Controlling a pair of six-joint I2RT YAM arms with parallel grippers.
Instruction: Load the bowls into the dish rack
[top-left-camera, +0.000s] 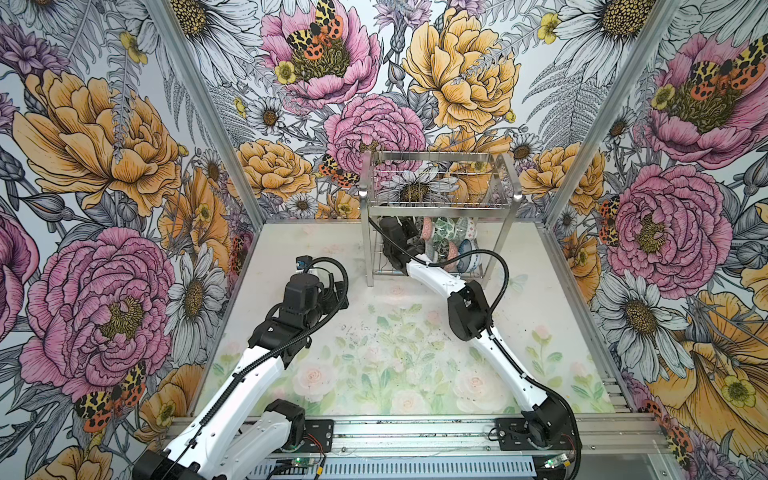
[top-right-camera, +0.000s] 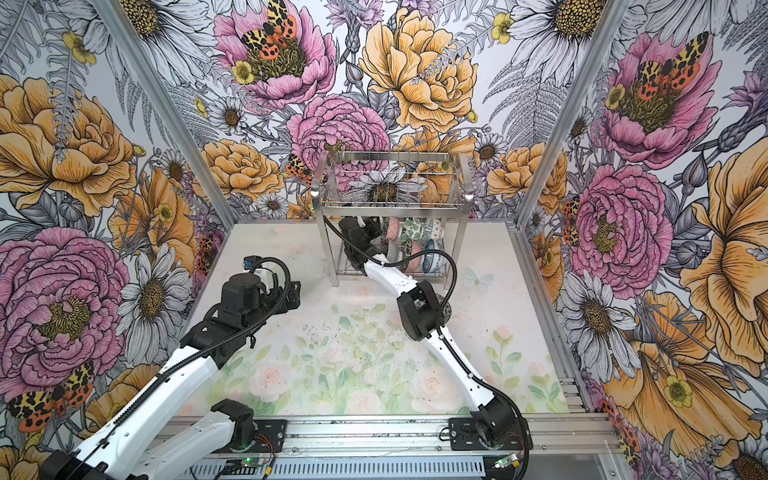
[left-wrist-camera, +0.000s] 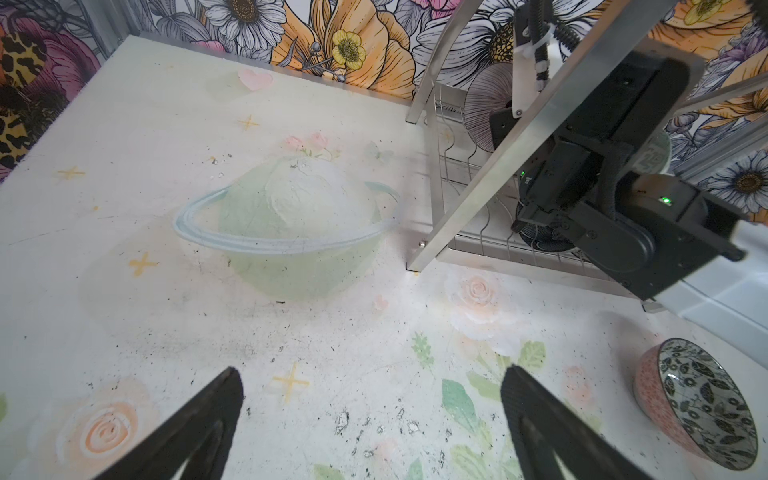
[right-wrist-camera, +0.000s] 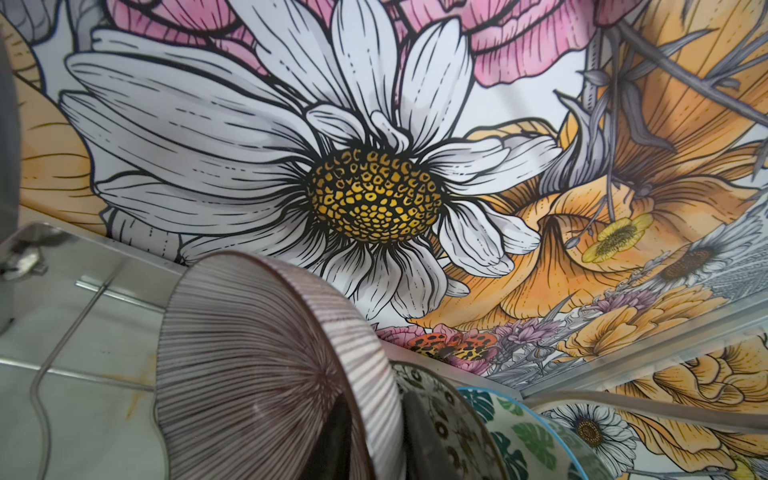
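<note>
Right pincer (right-wrist-camera: 376, 415) straddling pink-lined bowl (right-wrist-camera: 257, 365) rim in dish rack (top-left-camera: 368, 249) lower tier — standing it on edge; clamped or not, cannot tell. Left pincer (left-wrist-camera: 372, 374) hovering wide open beside dish rack — waiting.

the right gripper (top-left-camera: 415, 237) reaches into the lower tier of the dish rack (top-left-camera: 440, 202), the bowls (top-left-camera: 454, 245) standing on edge just beside its jaws; the left gripper (top-left-camera: 337, 289) hangs above the table (top-left-camera: 316, 245), the rack well apart from its jaws
</note>
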